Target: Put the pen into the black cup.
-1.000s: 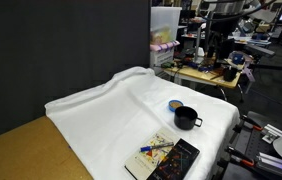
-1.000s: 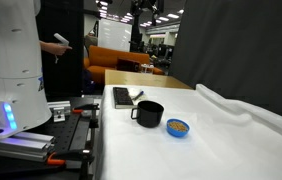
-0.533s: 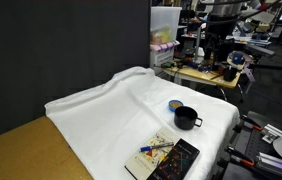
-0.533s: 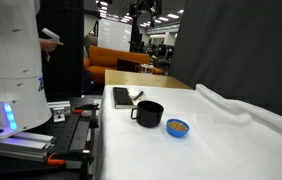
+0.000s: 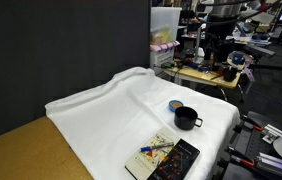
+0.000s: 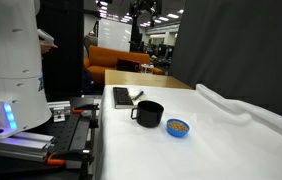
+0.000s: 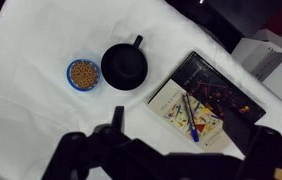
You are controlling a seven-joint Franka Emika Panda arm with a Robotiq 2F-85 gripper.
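The pen [image 7: 188, 115], short and dark blue, lies on a book with a colourful cover [image 7: 169, 98] in the wrist view. It also shows in an exterior view [image 5: 159, 147]. The black cup [image 7: 124, 67] stands upright with its handle out, to the left of the book, and shows in both exterior views [image 5: 186, 119] [image 6: 149, 113]. My gripper [image 7: 192, 128] hangs high above the table, open and empty, with its dark fingers at the bottom of the wrist view. The gripper shows in both exterior views.
A blue round dish of brown bits [image 7: 82, 74] sits beside the cup. A black rectangular slab [image 7: 221, 85] lies against the book. A white cloth [image 5: 111, 110] covers the table. The table edge runs close to the book. The robot's white base [image 6: 11, 60] stands nearby.
Nothing on the table has moved. Only a person's hand in the background of an exterior view has shifted slightly.
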